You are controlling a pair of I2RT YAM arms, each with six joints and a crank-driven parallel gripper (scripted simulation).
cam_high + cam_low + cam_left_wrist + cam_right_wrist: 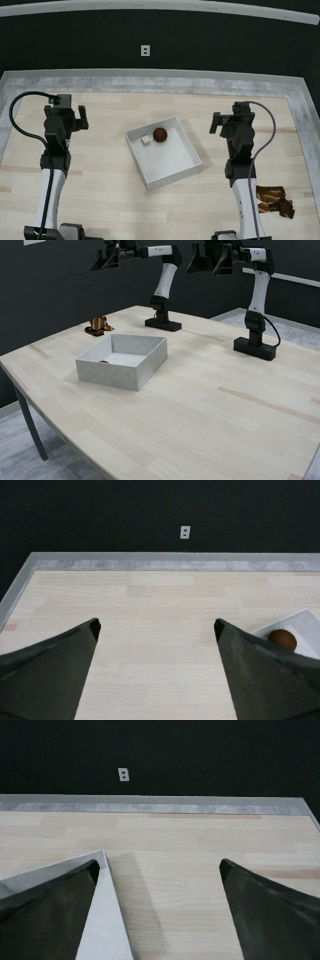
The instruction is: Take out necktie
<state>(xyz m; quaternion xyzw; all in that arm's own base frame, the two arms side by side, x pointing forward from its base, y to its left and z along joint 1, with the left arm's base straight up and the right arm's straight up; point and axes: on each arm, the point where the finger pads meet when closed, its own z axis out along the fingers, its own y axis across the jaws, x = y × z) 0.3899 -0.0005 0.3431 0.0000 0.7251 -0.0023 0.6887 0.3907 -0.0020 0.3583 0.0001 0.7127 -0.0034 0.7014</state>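
The brown striped necktie [271, 196] [98, 323] lies in a crumpled heap on the table, clear of the basket; the right arm hides part of its edge in the top view. The grey basket [173, 178] [108, 375] [111, 920] stands flat. A brown ball [160, 134] [104, 361] [282, 640] and a small white cube [145, 140] are inside it. My left gripper [64, 110] [204, 272] [157, 621] is open and empty, high above the table left of the basket. My right gripper [232, 122] [101, 268] [159, 862] is open and empty, high above the table right of it.
The wooden table [108, 206] [193, 426] bears both arm bases, which show in the exterior view. The tie lies beside the right arm's forearm in the top view, toward the table's right edge. A dark wall stands beyond the table.
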